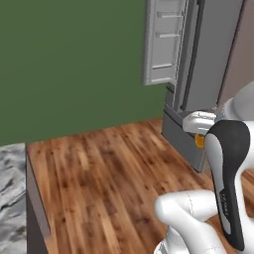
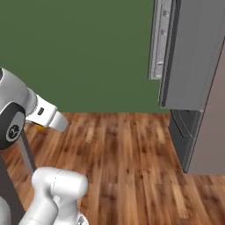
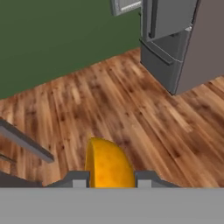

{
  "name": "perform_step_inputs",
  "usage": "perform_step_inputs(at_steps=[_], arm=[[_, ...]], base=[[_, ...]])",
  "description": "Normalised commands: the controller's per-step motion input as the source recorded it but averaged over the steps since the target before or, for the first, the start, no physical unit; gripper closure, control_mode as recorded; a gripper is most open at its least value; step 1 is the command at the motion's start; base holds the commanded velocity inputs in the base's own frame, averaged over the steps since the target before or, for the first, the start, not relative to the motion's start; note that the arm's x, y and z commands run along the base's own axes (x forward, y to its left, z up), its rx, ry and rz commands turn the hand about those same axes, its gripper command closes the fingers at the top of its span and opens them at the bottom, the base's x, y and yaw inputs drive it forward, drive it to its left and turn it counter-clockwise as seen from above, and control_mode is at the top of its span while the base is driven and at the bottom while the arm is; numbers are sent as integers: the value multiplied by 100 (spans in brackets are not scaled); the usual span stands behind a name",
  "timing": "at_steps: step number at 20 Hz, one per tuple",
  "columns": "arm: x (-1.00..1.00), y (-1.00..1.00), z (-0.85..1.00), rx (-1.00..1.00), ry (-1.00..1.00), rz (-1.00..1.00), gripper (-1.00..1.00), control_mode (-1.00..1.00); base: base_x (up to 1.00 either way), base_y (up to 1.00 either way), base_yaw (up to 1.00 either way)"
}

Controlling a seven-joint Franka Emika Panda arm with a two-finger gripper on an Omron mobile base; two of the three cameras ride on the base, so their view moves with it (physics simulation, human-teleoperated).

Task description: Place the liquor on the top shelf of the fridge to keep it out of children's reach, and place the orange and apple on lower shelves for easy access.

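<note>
the white arm [image 1: 225, 188] rises from the base at about 5 o'clock in the left base view, folds at a rounded elbow low down, then climbs through a dark-sided link and bends over so the hand reaches forward toward the fridge [image 1: 206, 54]. in the right base view the same wrist juts out from 9 o'clock, angled slightly downward over the wooden floor [image 2: 127, 158].

the gripper [image 3: 109, 177] is closed on the orange [image 3: 108, 164], which sits between the two finger tips at 6 o'clock of the hand view. a sliver of the orange also peeks out under the wrist in both base views.

the fridge stands well apart from the hand, at 1 o'clock in the hand view, across open floor. its upper door [image 1: 163, 42] is swung open, showing narrow door racks. a marbled counter [image 1: 11, 193] edge lies at 8 o'clock in the left base view.
</note>
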Motion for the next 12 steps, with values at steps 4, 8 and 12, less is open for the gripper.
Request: perform_step_inputs(at_steps=[4,8,12], arm=[[0,0,0,0,0,0,100,100],[0,0,0,0,0,0,100,100],[0,0,0,0,0,0,100,100]], base=[[100,0,-4],[99,0,-9],[91,0,-13]])
